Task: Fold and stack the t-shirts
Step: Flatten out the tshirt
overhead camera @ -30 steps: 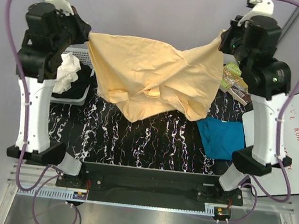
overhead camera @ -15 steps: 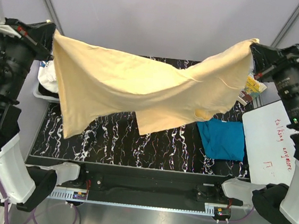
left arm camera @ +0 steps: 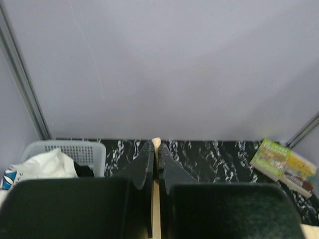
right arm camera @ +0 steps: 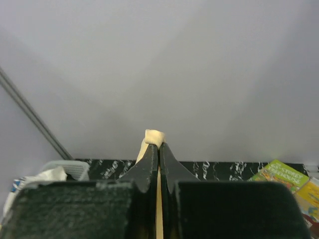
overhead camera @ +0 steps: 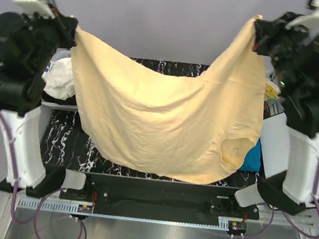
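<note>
Peach shirt [overhead camera: 165, 120]: off the table [overhead camera: 71, 144], stretched wide between both grippers and hanging as one broad sheet. Its top edge sags in a curve between the two held corners. The bottom edge hangs low over the near side of the table; cannot tell whether it touches the surface. A small rounded pucker sits near the lower right corner. Teal shirt [overhead camera: 252, 160]: lies on the table at the right, mostly hidden behind the peach shirt's lower right corner, with only a sliver showing. Left gripper [overhead camera: 70, 30]: jaws pinched together on the upper left corner of the peach shirt; the left wrist view shows a thin strip of peach cloth between the fingers. Right gripper [overhead camera: 259, 32]: jaws pinched together on the upper right corner, which it holds higher than the left one; the right wrist view shows a small nub of cloth poking past the fingertips. Both arms are raised, one at each side of the table. Basket [left arm camera: 75, 152]: far left of the table, with a crumpled white cloth [left arm camera: 42, 167] in it. Books [left arm camera: 281, 162]: far right of the table, lying flat, green cover uppermost.
</note>
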Action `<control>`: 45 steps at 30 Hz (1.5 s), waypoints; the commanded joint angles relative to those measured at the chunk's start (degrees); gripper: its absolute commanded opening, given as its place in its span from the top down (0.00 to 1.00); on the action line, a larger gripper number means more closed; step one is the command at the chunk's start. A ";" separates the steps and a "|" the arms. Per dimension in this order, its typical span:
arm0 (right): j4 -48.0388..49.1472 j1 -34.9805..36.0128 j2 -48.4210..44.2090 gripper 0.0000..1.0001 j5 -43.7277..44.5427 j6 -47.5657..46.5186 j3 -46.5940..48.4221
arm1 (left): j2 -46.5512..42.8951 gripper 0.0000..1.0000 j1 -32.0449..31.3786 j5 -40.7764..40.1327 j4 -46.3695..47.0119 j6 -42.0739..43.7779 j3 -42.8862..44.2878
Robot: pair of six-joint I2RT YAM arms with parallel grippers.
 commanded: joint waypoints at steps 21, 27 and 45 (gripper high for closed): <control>-1.72 -19.16 64.26 1.00 -13.40 11.89 20.17 | 54.27 1.00 6.40 3.34 2.42 -6.09 11.21; 3.81 -19.34 61.63 1.00 -15.51 10.66 16.50 | 49.89 1.00 7.28 -1.15 5.06 -6.09 7.27; 5.50 -19.25 45.13 1.00 -26.31 13.12 -2.22 | 36.79 1.00 8.51 0.61 2.52 -4.51 -13.29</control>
